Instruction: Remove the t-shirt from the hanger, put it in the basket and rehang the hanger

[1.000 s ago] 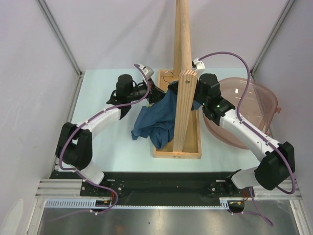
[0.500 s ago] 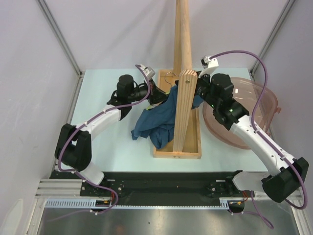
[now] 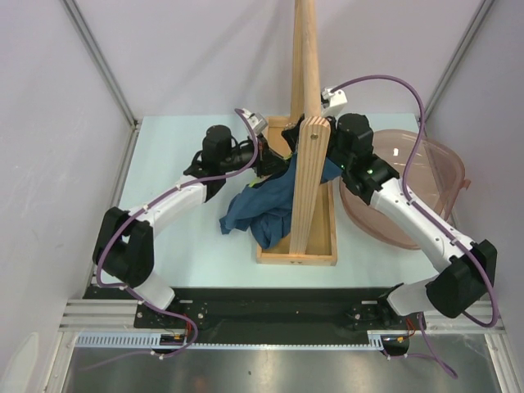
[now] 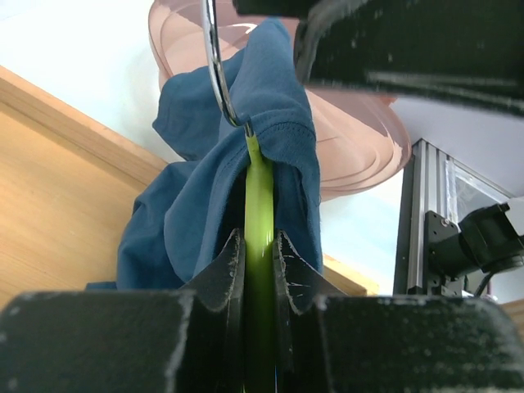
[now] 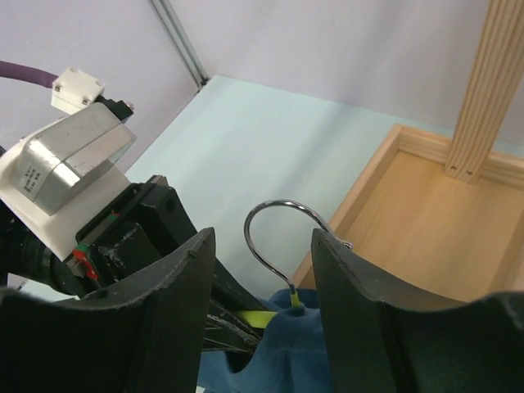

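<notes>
Left pincer (image 4: pixel 259 246) is clenched on the lime-green hanger (image 4: pixel 259 192), with one finger pressing on each side of the thin bar. Just beyond the fingers, the dark teal t-shirt (image 4: pixel 201 196) hangs around the hanger on both sides. Its collar closes around the base of the silver hook (image 4: pixel 214 74). Right pincer (image 5: pixel 262 239) is released. Its fingers stand wide apart above the collar, and the hook rises between them. In the top view the t-shirt drapes from the hanger over the left edge of the wooden tray (image 3: pixel 323 255) and down onto the pale table (image 3: pixel 188 246). Farther back stands the wooden pole (image 3: pixel 304 65), and to the right is a pink bowl (image 3: pixel 426 176).
</notes>
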